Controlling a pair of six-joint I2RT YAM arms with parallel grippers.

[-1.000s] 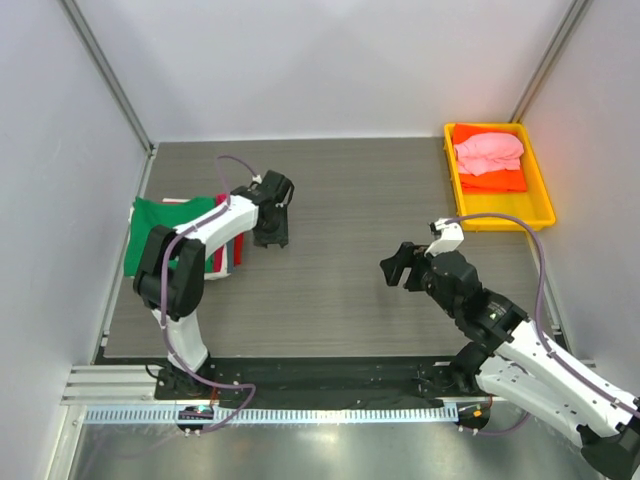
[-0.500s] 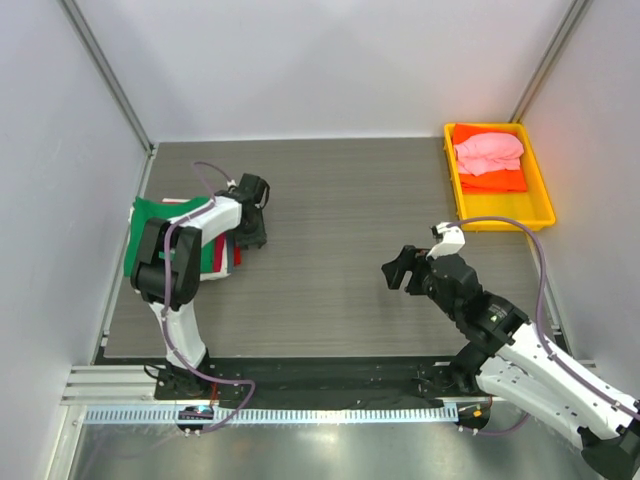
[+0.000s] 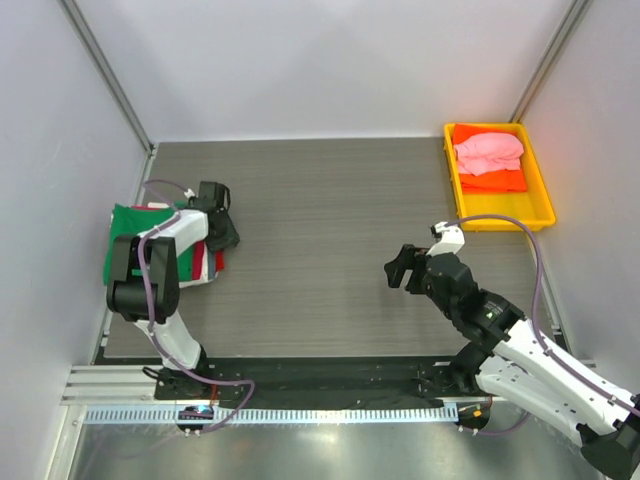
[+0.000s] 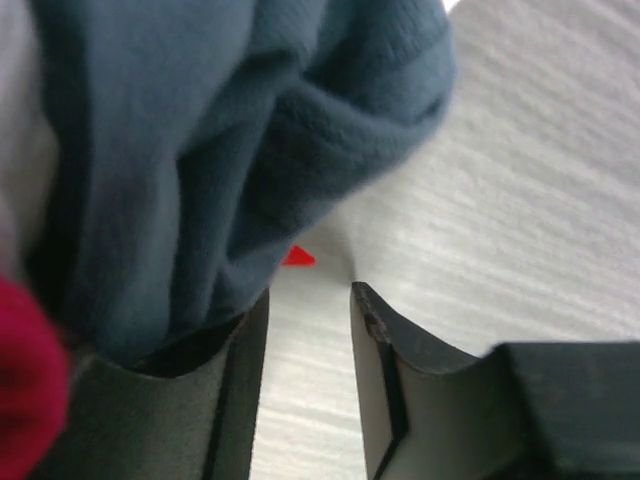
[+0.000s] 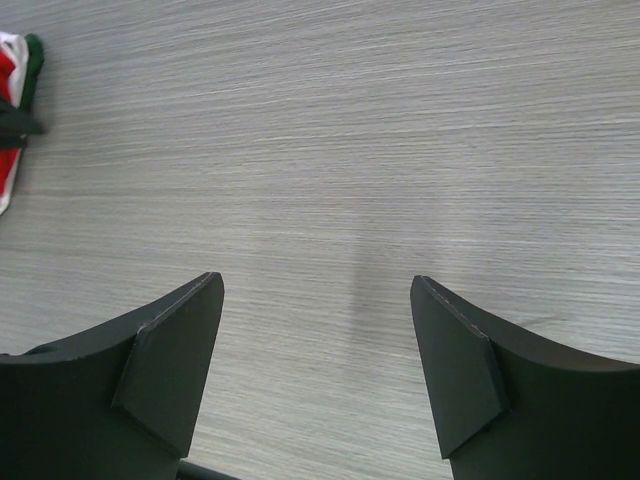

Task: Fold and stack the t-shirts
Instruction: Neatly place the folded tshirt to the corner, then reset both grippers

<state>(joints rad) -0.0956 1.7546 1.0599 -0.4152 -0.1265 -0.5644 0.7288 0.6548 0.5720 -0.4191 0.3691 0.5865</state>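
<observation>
A stack of folded t-shirts (image 3: 128, 240) lies at the table's left edge, a green one on top, with white and red edges (image 3: 207, 262) showing at its right side. My left gripper (image 3: 216, 226) rests against the stack's right side. In the left wrist view it (image 4: 308, 290) stands open with bare table in the gap, while blue-grey cloth (image 4: 200, 150) lies over its left finger and crimson cloth (image 4: 25, 370) fills the lower left corner. My right gripper (image 3: 401, 268) hovers open over bare table (image 5: 315, 285), holding nothing. A pink t-shirt (image 3: 488, 152) lies bunched on an orange one (image 3: 495, 181).
The yellow tray (image 3: 543, 205) holding the pink and orange shirts stands at the back right by the wall. Grey walls close in the table on three sides. The left arm's elbow (image 3: 135, 275) lies across the stack. A rail (image 3: 300, 412) runs along the near edge.
My left gripper has swept to the left, and the stack of shirts has shifted left with it toward the table's edge. The right arm has hardly moved.
</observation>
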